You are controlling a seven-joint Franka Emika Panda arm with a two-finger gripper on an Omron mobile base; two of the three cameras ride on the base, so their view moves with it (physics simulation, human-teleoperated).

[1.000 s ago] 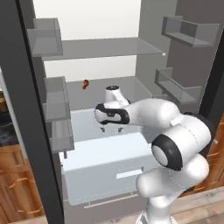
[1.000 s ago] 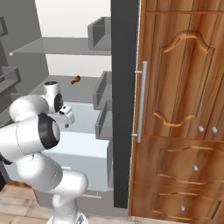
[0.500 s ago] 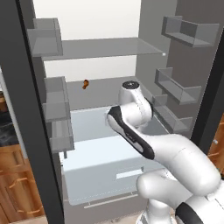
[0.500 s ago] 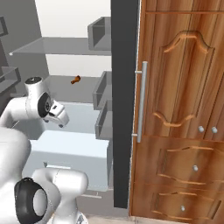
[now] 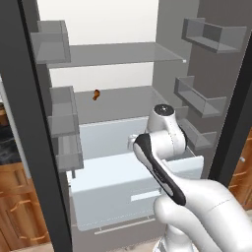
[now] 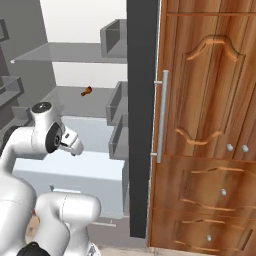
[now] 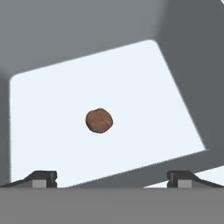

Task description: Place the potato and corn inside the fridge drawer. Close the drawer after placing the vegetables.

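Inside the drawer [image 5: 113, 192], pulled out to take the vegetables, the potato [image 7: 99, 120] lies on the pale floor beneath the gripper [image 7: 111, 177], its jaws wide and empty.

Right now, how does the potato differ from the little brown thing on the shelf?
The potato is round and dull brown; the shelf thing looks narrower and more orange. The potato lies on the pale floor of the drawer; the shelf thing sits higher, on the grey shelf, near the back. Both are small and brownish.
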